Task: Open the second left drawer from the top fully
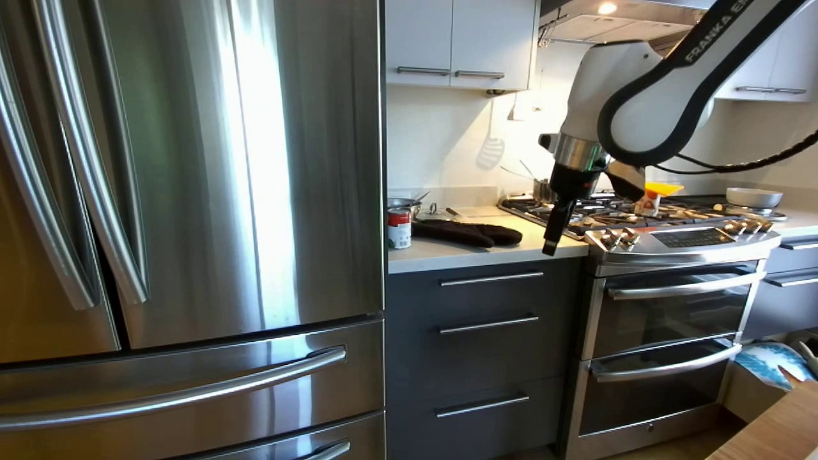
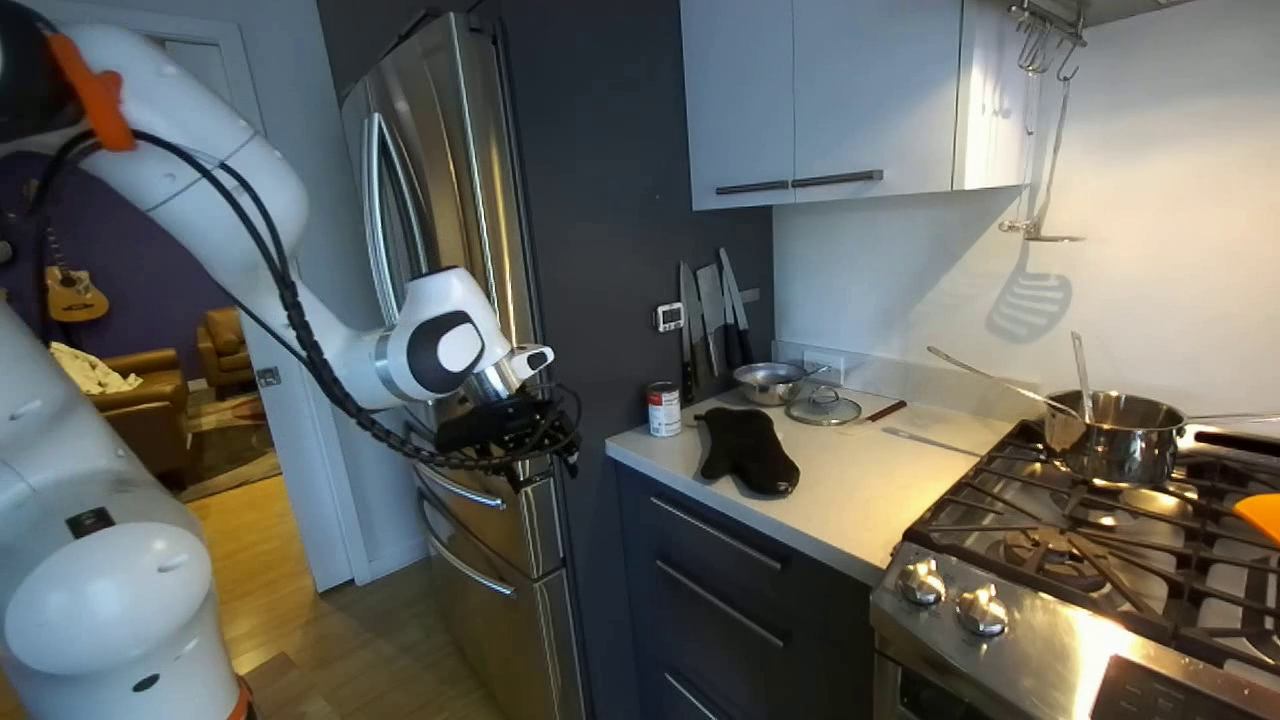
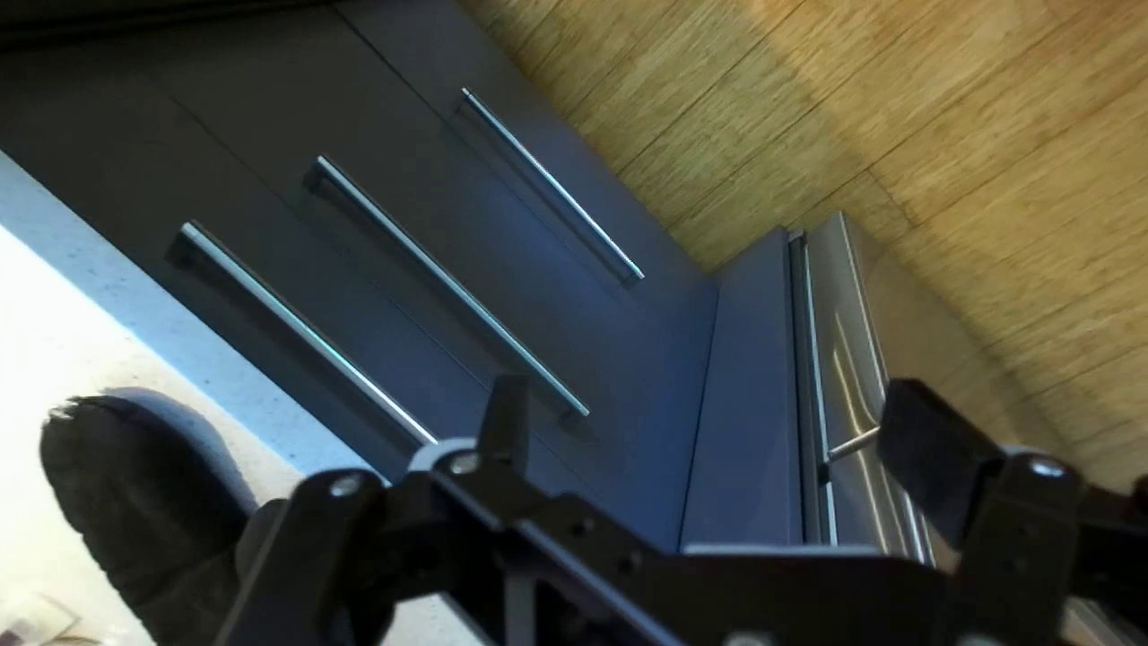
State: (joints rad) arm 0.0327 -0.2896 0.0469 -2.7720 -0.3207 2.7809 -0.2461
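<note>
Purple wall (image 2: 140, 265) and guitar (image 2: 75, 293) show at far left in an exterior view, past a white door (image 2: 320, 500). Nearer stands the arm (image 2: 230, 220): its base (image 2: 110, 600) at lower left, then a long slant down to the right with black cables (image 2: 315, 345) along it, the end bent over in front of the steel fridge (image 2: 445, 140). Rightward come a can (image 2: 664, 410) and a black mitt (image 2: 745, 450) on the pale counter (image 2: 840, 490), then a pot (image 2: 1130, 440) on the stove (image 2: 1050, 655).

In an exterior view with the fridge at left, the grey stack (image 1: 486, 437) sits beside it, under the counter. Its second drawer (image 1: 486, 358) is the middle of three, closed, front level with its neighbours, bar handle (image 1: 489, 324) lying crosswise. Above the stack's right end, the gripper (image 1: 551, 245) points down, tip leaning slightly left, apart from that handle; the wrist (image 1: 578, 152) is bent, and the arm slopes from it to the upper right.

At left in the wrist view are counter and mitt, then the three handles (image 3: 453, 287) aslant. The fingers (image 3: 504, 417) stand wide apart: one shows between the lower ends of the top two handles, the other, farther right, against the fridge.
</note>
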